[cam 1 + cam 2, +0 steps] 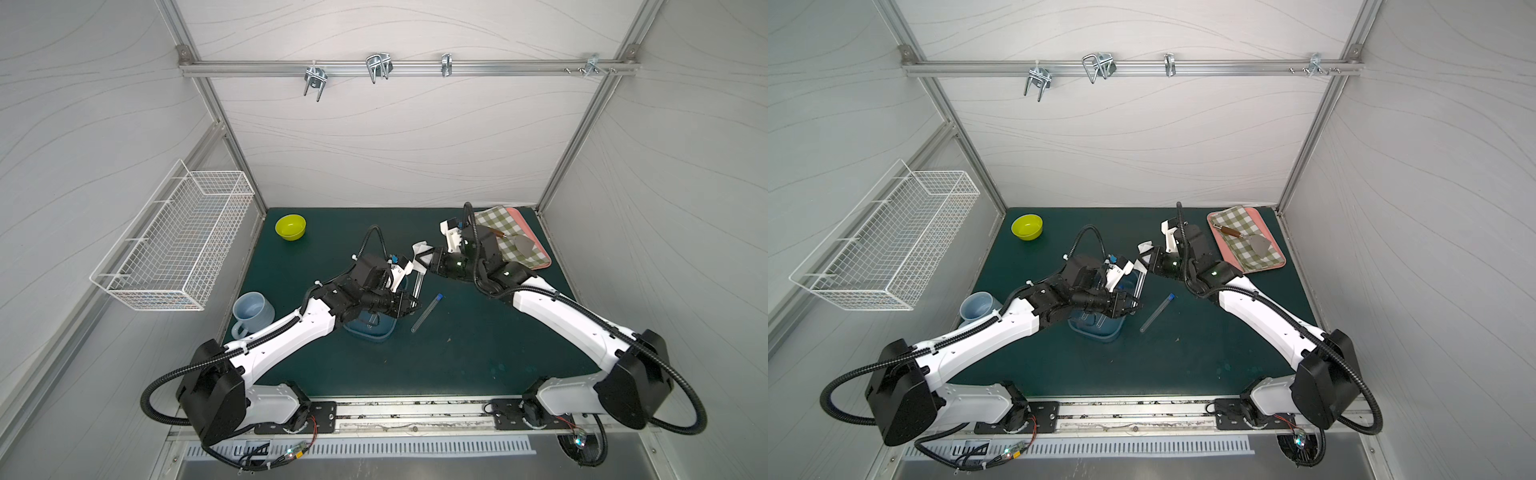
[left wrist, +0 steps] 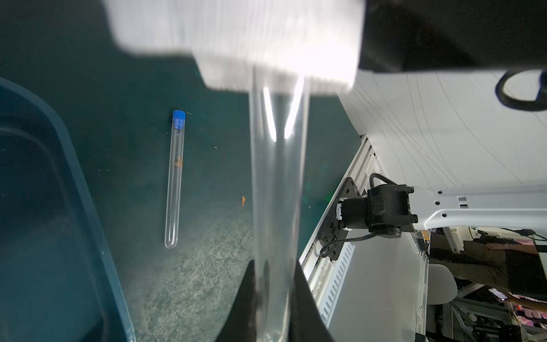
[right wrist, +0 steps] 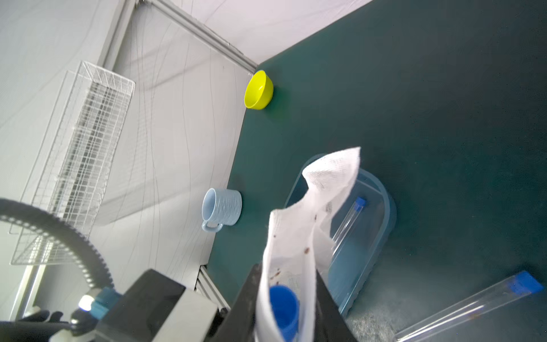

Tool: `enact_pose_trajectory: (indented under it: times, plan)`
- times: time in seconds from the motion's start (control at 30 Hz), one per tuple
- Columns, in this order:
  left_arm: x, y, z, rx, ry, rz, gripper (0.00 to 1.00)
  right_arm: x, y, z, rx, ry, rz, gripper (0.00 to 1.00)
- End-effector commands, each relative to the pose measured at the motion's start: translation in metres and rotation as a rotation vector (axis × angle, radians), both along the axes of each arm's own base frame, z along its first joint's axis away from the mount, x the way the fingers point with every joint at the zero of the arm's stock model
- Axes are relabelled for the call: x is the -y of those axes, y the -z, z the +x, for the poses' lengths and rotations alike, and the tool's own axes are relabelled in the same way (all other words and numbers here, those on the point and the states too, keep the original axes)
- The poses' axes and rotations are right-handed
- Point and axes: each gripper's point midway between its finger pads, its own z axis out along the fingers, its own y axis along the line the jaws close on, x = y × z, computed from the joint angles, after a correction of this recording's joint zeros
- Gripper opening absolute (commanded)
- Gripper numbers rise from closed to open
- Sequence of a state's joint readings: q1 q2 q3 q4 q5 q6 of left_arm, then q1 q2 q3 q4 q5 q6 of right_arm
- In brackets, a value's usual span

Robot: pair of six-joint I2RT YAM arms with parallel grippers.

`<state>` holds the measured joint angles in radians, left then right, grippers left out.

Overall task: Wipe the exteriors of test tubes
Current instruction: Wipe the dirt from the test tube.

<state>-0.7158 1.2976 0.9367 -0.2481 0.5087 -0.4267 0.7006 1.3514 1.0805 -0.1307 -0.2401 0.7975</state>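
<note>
Overhead pair and close wrist views share tube (image 1: 427,313).

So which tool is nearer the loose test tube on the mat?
Left. The left tool is just beside the loose test tube; the right tool is farther back, beyond its capped end.

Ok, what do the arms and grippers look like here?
The left arm and right arm match: white shells on the long links, black boxy joints, a black ribbed cable looping off each shoulder. The left gripper and right gripper are black. Small green lights glow near the right wrist.
</note>
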Motion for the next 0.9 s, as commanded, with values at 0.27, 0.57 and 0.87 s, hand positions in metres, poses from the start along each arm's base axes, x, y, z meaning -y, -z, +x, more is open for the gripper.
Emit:
enact_pose_trajectory:
  times: [0.27,0.57,0.87]
  plan:
    - [0.007,-0.035,0.01,0.079,-0.001,-0.074,0.08,0.003,0.02,-0.017,-0.043,0.017,-0.008,0.27]
    - [0.007,-0.037,0.011,0.078,-0.005,-0.082,0.08,0.002,-0.003,0.012,0.001,0.0,0.0,0.26]
    - [0.006,-0.036,0.011,0.075,-0.008,-0.081,0.08,-0.005,0.025,-0.037,-0.054,-0.019,-0.022,0.26]
